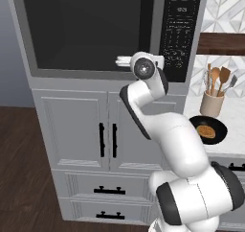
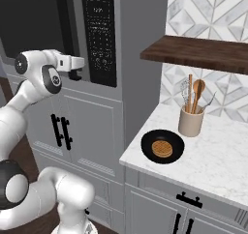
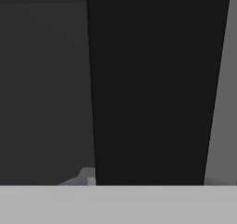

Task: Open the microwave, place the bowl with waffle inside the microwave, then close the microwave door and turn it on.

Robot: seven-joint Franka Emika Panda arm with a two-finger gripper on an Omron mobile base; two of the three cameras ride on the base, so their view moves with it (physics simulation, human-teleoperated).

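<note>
Arm raised from base, elbow bent, forearm angled upward, wrist turned level. Tool (image 2: 75, 72) held horizontal at upper-chest height, pointed forward. Door handle's lower end seen dark below white hand; finger spacing not discernible from views given.

Base views flanking the microwave (image 1: 110, 32); hand view seemingly against its handle (image 3: 150, 84).

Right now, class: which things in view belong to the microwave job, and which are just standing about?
Belonging to the job:
microwave
microwave door, shut
door handle, with the tool at it
bowl on the counter
waffle in the bowl

Just standing about:
utensil crock
wooden shelf
cabinets
</note>
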